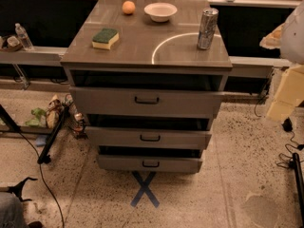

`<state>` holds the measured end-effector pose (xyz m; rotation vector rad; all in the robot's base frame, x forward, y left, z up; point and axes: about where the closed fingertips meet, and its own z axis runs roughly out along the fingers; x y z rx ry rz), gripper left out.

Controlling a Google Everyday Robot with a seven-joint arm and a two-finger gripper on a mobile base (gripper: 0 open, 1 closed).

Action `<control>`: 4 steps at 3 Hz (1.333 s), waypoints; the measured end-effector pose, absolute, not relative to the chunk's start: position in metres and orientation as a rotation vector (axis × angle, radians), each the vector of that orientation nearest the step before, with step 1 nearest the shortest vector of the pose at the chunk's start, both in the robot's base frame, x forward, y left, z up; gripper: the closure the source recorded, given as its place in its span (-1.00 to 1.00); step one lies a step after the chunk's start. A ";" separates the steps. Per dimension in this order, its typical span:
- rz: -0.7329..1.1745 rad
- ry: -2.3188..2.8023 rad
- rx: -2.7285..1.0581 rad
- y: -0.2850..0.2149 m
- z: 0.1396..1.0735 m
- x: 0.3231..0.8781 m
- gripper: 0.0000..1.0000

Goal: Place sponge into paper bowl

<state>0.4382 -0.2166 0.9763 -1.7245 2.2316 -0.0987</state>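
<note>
The sponge point(105, 38), dark green on top over pale yellow foam, lies flat on the left side of the grey drawer cabinet's top point(142, 53). The white paper bowl point(160, 11) stands empty at the back of the top, right of centre. My gripper point(286, 96) shows as pale cream parts at the right edge of the camera view, beside the cabinet and off its top, far from both sponge and bowl. It holds nothing that I can see.
An orange fruit point(128, 7) sits left of the bowl. A silver drink can point(207, 28) stands at the right side of the top. The three drawers point(147, 100) below are pulled out stepwise. Cables and clutter lie on the floor at left point(47, 118).
</note>
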 end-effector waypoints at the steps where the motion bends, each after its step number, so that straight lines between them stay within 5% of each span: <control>1: -0.099 2.232 -1.724 -0.217 0.976 0.438 -1.00; 2: -0.005 2.138 -1.682 -0.195 0.982 0.453 -1.00; 4: 0.361 1.732 -1.446 -0.068 1.021 0.537 -1.00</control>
